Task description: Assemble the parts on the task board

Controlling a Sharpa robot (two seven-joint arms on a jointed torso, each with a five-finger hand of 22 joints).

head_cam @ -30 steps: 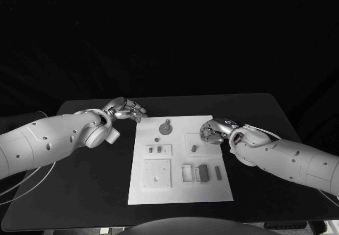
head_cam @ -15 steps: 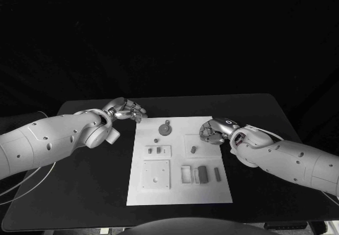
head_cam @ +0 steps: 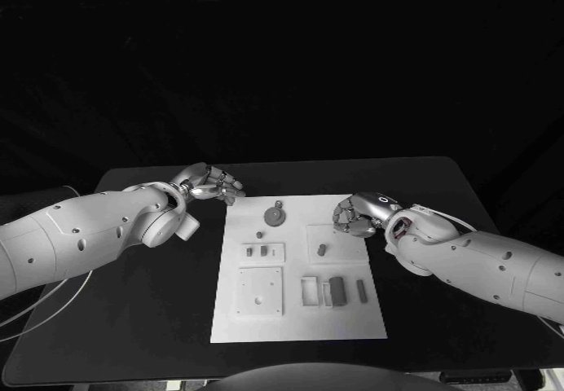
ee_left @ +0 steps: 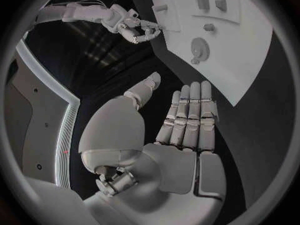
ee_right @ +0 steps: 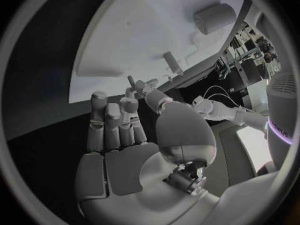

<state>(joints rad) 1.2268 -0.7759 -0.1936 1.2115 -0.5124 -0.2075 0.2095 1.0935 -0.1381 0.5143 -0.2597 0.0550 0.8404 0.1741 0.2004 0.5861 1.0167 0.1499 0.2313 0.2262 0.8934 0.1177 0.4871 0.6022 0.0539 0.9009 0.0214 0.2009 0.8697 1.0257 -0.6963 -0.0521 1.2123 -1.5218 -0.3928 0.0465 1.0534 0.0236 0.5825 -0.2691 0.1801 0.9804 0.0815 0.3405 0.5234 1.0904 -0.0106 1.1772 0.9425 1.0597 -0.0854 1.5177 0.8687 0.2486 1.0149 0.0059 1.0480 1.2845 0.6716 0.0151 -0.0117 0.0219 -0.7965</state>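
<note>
Black surface (head_cam: pixel 153 269) carries the white task board (head_cam: pixel 300 322) in its middle, long axis running away from the robot. Little looks assembled yet: small parts (head_cam: pixel 338 289) lie loose or stand in their pockets near the board's right side, long axes mostly along the board's length, and a round part (head_cam: pixel 275 214) lies toward the far end. Left hand (head_cam: pixel 209 183) hovers off the board's far left corner, fingers apart, holding nothing. Right hand (head_cam: pixel 356 216) hangs at the right edge, fingers curled in; whether it holds anything I cannot tell.
</note>
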